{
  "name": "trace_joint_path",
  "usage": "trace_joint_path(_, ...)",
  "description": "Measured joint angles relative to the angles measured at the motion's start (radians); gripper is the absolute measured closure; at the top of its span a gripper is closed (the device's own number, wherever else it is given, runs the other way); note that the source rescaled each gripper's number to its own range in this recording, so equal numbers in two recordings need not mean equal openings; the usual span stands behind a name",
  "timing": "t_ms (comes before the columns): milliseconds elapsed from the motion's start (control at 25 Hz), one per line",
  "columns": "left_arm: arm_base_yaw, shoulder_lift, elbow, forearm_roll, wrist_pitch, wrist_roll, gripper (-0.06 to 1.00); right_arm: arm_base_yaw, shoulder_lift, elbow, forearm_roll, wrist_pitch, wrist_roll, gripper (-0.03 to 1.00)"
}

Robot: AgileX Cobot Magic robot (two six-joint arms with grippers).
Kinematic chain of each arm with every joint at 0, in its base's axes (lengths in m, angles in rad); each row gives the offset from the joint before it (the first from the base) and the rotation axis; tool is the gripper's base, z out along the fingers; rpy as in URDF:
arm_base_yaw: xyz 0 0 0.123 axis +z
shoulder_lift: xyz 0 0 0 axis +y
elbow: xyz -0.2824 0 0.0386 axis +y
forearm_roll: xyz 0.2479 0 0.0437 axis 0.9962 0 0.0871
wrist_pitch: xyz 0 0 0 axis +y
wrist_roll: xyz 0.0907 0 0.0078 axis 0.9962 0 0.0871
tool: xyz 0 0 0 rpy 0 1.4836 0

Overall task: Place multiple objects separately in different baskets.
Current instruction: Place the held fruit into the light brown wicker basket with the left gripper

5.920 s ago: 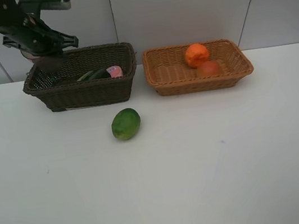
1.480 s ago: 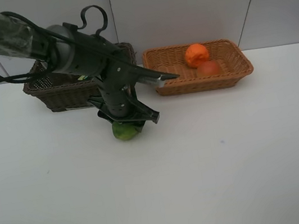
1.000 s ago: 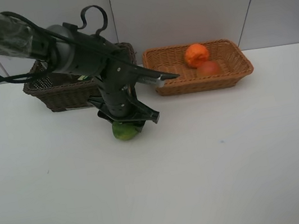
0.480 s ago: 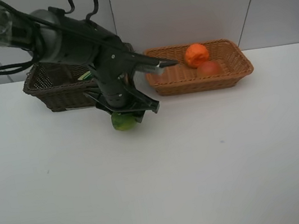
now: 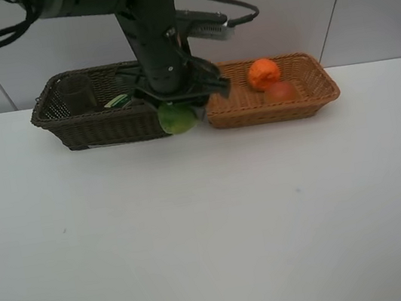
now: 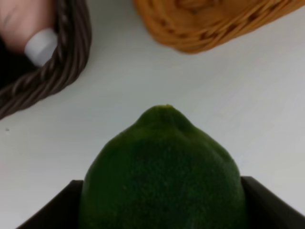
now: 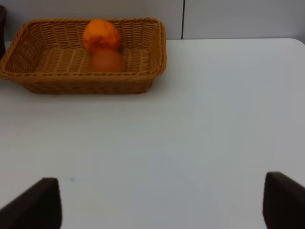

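Exterior high view first: the left arm (image 5: 146, 22) reaches in from the upper left and hangs over the gap between the two baskets. Its gripper (image 5: 177, 112) is clamped on the green fruit (image 5: 177, 117), which is off the table, in front of the near right corner of the dark basket (image 5: 90, 130) and just beside the left end of the tan basket (image 5: 271, 112).

Inside the dark basket I can see the mauve cup (image 5: 77, 94) standing upright at the left end, and a bit of something green (image 5: 116, 101) near the middle; the rest is hidden by the arm. The tan basket holds the orange (image 5: 264, 73) toward the back, and the red-orange fruit (image 5: 280, 92) touching it in front. Both baskets sit at the far edge of the white table (image 5: 213, 232).

From the left wrist, the green fruit (image 6: 162, 176) fills the lower frame, with a dark finger (image 6: 47, 207) showing at each side of it. Beyond it lie the dark basket's rim (image 6: 57, 81), with the pink bottle's white cap (image 6: 40, 45) just inside, and a corner of the tan basket (image 6: 209, 24).

From the right wrist, the right gripper (image 7: 162, 205) has its fingers (image 7: 38, 202) wide apart with nothing between, above bare table, well apart from the tan basket (image 7: 86, 83) with the orange (image 7: 101, 34) and the red-orange fruit (image 7: 106, 60).
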Motion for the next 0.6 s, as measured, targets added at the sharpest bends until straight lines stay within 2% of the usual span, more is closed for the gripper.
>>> trace_joint_path(120, -0.016, 0.009, -0.075, -0.001, 0.000, 0.000, 0.19, 0.000, 0.000, 0.000, 0.001, 0.000, 0.000, 0.09)
trace_joint_path(240, -0.026, 0.038, -0.144, 0.000, -0.050, 0.000, 0.19, 0.000, 0.000, 0.000, 0.001, 0.000, 0.000, 0.09)
trace_joint_path(440, -0.034, 0.091, -0.166, 0.004, -0.274, 0.000, 0.19, 0.000, 0.000, 0.000, 0.001, 0.000, 0.000, 0.09)
trace_joint_path(600, -0.033, 0.147, -0.166, 0.053, -0.441, 0.000, 0.19, 0.000, 0.000, 0.000, 0.001, 0.000, 0.000, 0.09)
